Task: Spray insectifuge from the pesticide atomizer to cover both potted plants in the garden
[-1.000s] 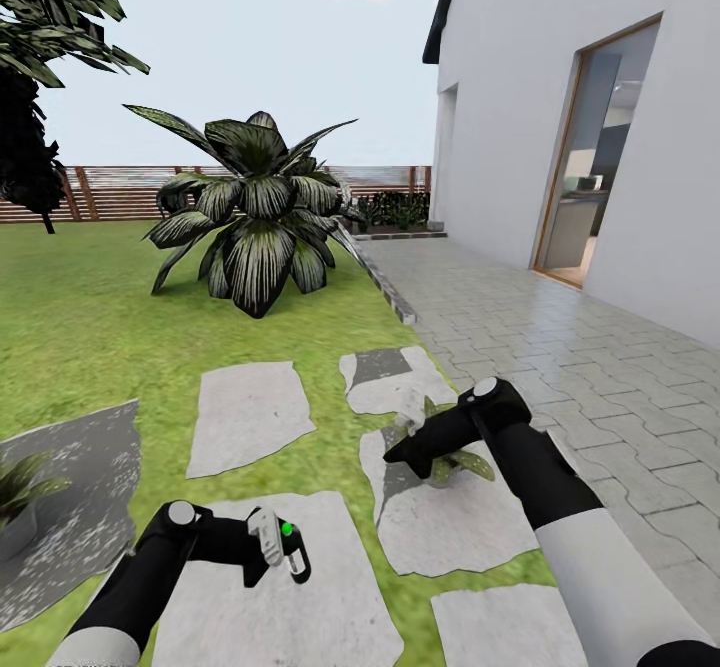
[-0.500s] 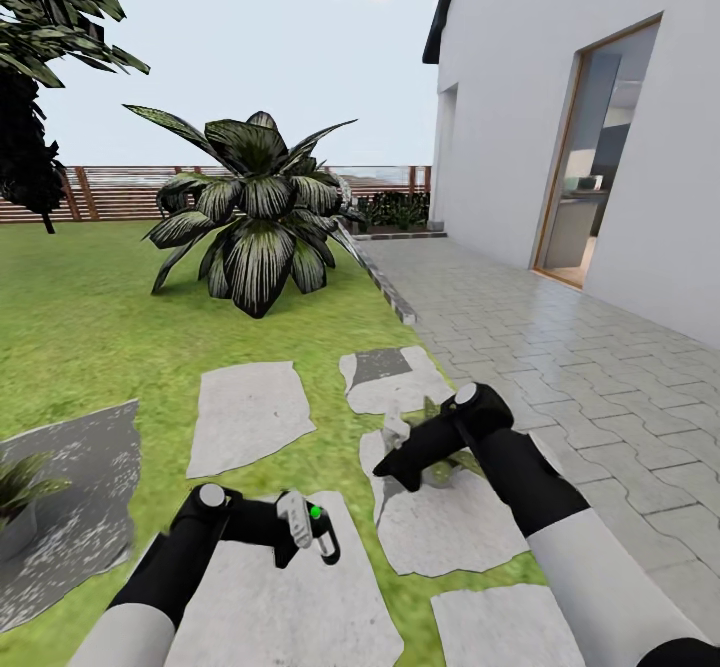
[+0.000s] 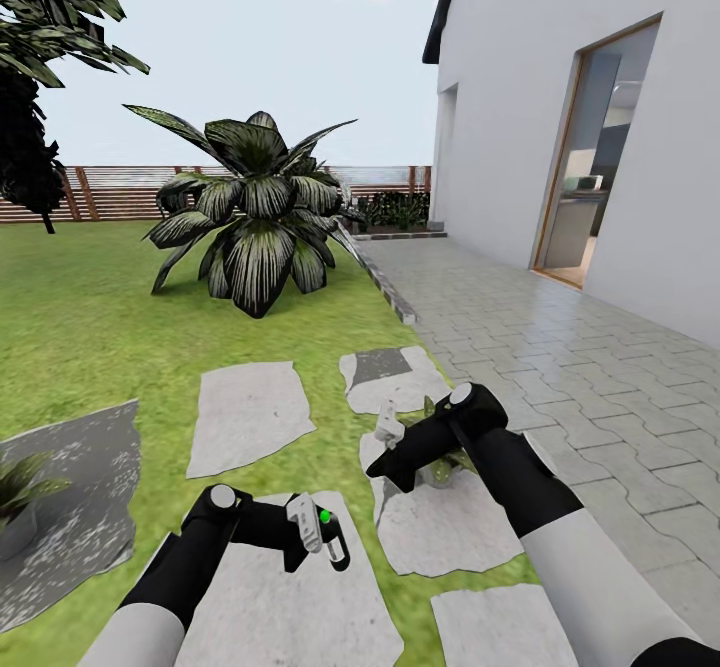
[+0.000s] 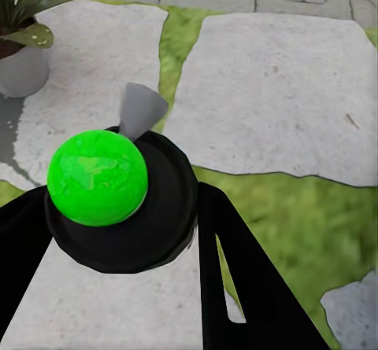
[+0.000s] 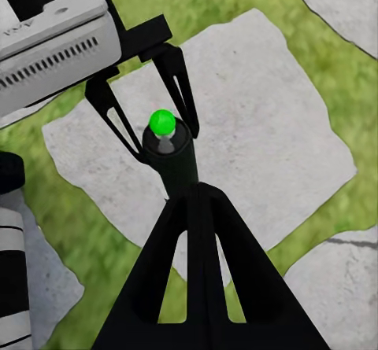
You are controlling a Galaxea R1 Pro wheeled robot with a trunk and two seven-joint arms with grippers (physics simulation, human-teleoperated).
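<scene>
Lawn and pale stone slabs (image 3: 245,412) in front of you, the paved path and house wall off to your right, the big dark broad-leaved plant (image 3: 255,217) ahead. Your left gripper (image 3: 325,539) is clamped on the pesticide atomizer (image 3: 322,519). In the right wrist view, its fingers (image 5: 179,82) flank the dark body under the green cap.

Change: over the last second the left arm has carried the bottle forward and to the right, toward the near potted plant (image 3: 455,462). That plant sits on a slab, partly behind your right arm. The right gripper (image 3: 385,467) has drifted slightly left. Its fingers look closed on nothing.

Judgement: pickup is done and you're lining up the first spray. The grey nozzle (image 4: 140,108) points to the right of that pot (image 4: 24,67). The second potted plant (image 3: 20,492) at the far left is still to do.
</scene>
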